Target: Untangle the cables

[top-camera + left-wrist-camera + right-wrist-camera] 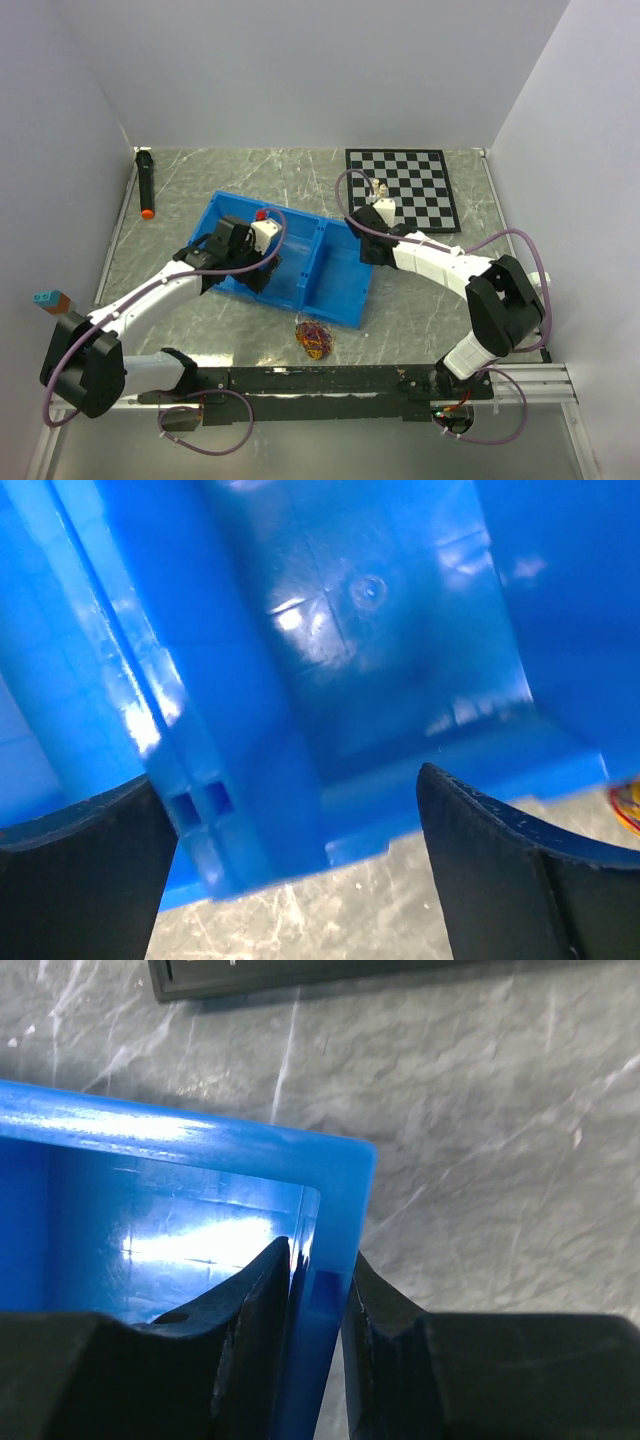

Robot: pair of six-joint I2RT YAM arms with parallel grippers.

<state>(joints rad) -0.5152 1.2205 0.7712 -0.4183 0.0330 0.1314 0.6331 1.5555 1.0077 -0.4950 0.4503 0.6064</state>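
The small tangle of thin red, yellow and black cables (315, 340) lies near the near edge of the grey marbled table (200, 180), just beside the blue plastic bin (340, 290). The right gripper (318, 1260) clamps the bin's wall. The left gripper (288, 780) hangs wide open over the bin, empty. Hazard: pulling the wall may drag the bin onto the tangle.

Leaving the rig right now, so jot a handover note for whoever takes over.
Left claw: open, over the blue bin, left compartment, holding nothing.
Right claw: shut on the bin's wall near its far right corner, one finger on each side.
Cables: one small tangle with red and yellow strands, on the table in front of the bin, touched by neither claw.
Done: nothing untangled.
Left: probably let go of the bin, reach the tangle, pull the strands apart.
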